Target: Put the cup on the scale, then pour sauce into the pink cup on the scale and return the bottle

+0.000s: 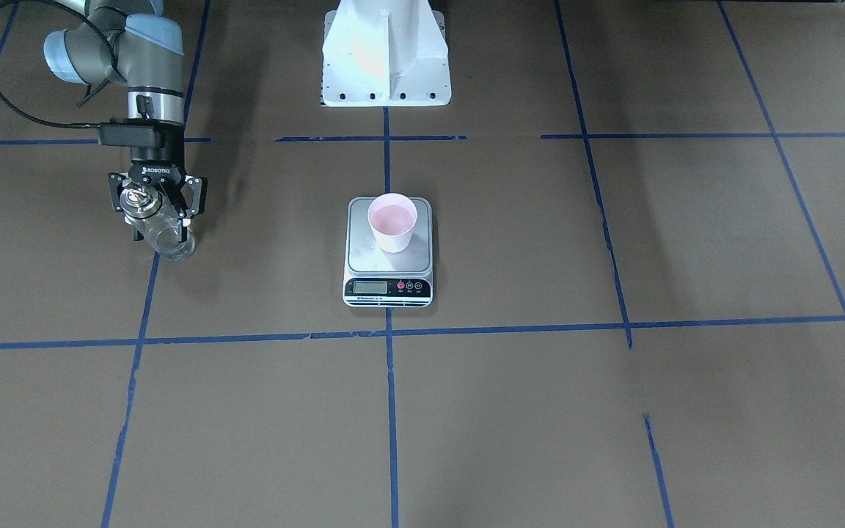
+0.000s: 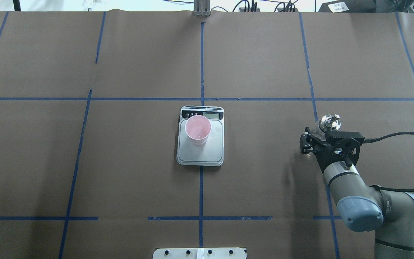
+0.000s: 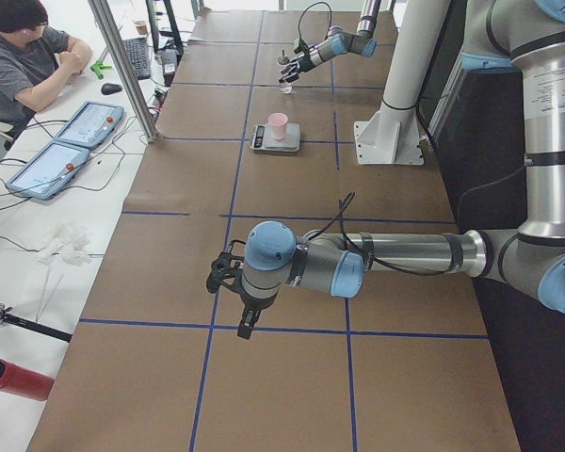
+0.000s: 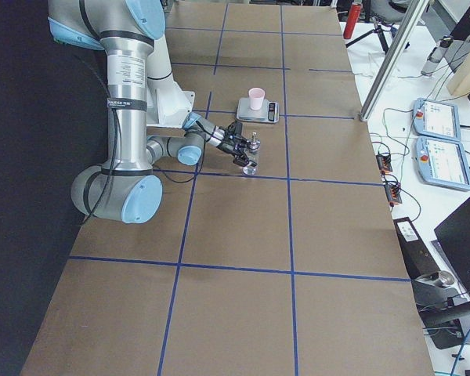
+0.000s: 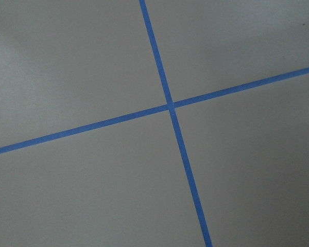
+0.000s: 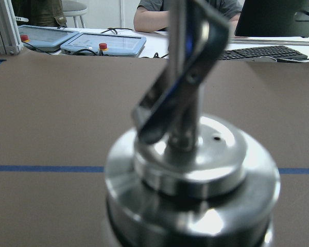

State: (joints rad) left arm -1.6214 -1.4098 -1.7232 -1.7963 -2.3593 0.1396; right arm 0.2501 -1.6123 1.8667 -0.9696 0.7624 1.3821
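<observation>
Silver-capped clear glass bottle (image 6: 190, 170) looms close, right end effector (image 1: 162, 235) clamped round it; pink cup (image 1: 392, 222) upright on scale (image 1: 364, 255) mid-frame; left end effector (image 3: 221, 278): grip unreadable.

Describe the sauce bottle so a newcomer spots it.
On the brown table, look to the robot's right of the silver steel scale. Between the right gripper's fingers is a small clear glass bottle; unlike the pink cup, it has a shiny metal spout cap.

Bright, even light leaves soft shadows on the bench (image 1: 540, 411). The white base (image 1: 386, 51) glares. In the right wrist view the bottle (image 6: 190, 170) cap looms blurred, with bright highlights.
</observation>
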